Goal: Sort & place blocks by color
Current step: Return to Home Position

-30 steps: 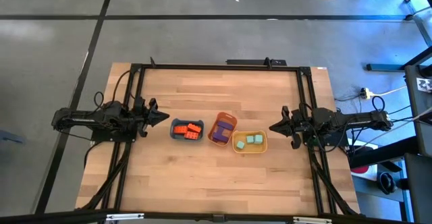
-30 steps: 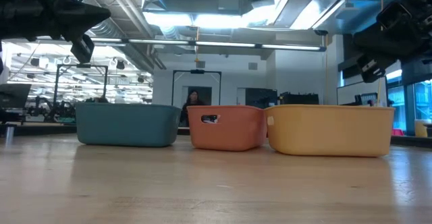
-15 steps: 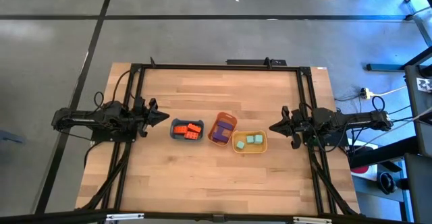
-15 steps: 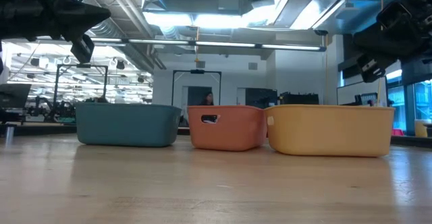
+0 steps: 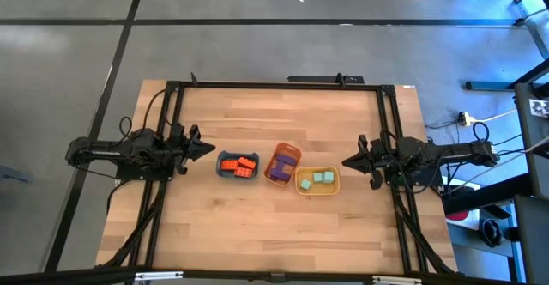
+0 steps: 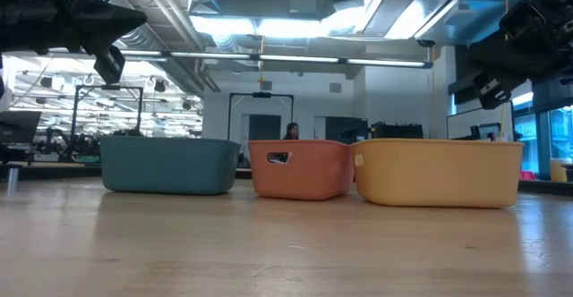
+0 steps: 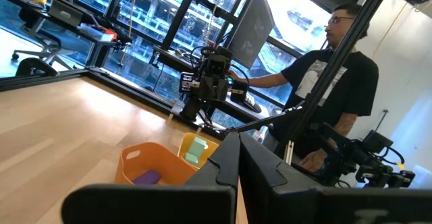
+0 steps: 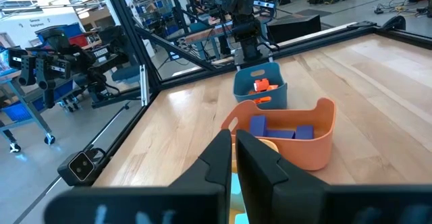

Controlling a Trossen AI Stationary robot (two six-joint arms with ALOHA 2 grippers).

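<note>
The orange-red blocks (image 5: 238, 165) lie in the blue tray (image 6: 166, 165). The purple blocks (image 5: 279, 170) lie in the orange tray (image 6: 300, 167), and the mint green blocks (image 5: 322, 178) lie in the yellow tray (image 6: 439, 172). The three trays stand in a row at the table's middle. My left gripper (image 5: 212, 148) hovers shut just left of the blue tray, pointing at it. My right gripper (image 5: 345, 162) hovers shut just right of the yellow tray, pointing at the row. Neither touches anything. The wrist views show the trays beyond the shut fingertips (image 7: 239, 140) (image 8: 234, 137).
A black frame (image 5: 274, 85) runs along the table's far, left and right sides. Bare wood (image 5: 274, 225) stretches in front of and behind the tray row. A person (image 7: 331, 82) stands beyond the table's right side, and another (image 6: 291, 132) is far off in the room.
Both arms and all blocks and trays have stayed where they were. The distant person seen in the low view has walked from behind the blue and orange trays' gap toward the right.
</note>
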